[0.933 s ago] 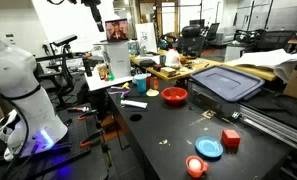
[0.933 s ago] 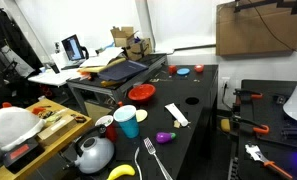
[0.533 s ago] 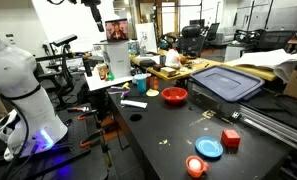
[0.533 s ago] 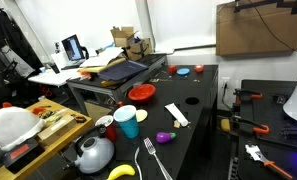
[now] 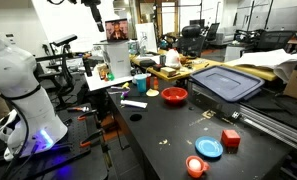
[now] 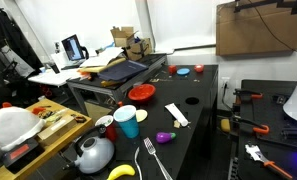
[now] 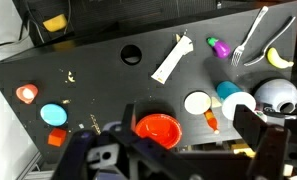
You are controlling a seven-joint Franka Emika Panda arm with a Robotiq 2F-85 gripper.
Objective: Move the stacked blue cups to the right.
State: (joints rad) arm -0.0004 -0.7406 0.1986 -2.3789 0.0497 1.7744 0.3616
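Just one stack of blue cups (image 6: 128,122), one red bowl (image 6: 141,93), jaws wide apart, empty.

Black bench (image 7: 98,75) carries: red bowl (image 7: 157,129), stacked blue cups (image 7: 228,90) beside kettle (image 7: 278,95), blue plate (image 7: 54,115) near red block (image 7: 56,137), white strip (image 7: 172,60), fork (image 7: 250,38), banana (image 7: 279,57).

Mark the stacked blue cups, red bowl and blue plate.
stacked blue cups (image 6: 127,125): in an exterior view, side wall below the rim.
red bowl (image 5: 174,96): in an exterior view, inside of the bowl.
blue plate (image 5: 209,148): in an exterior view, centre of its face.
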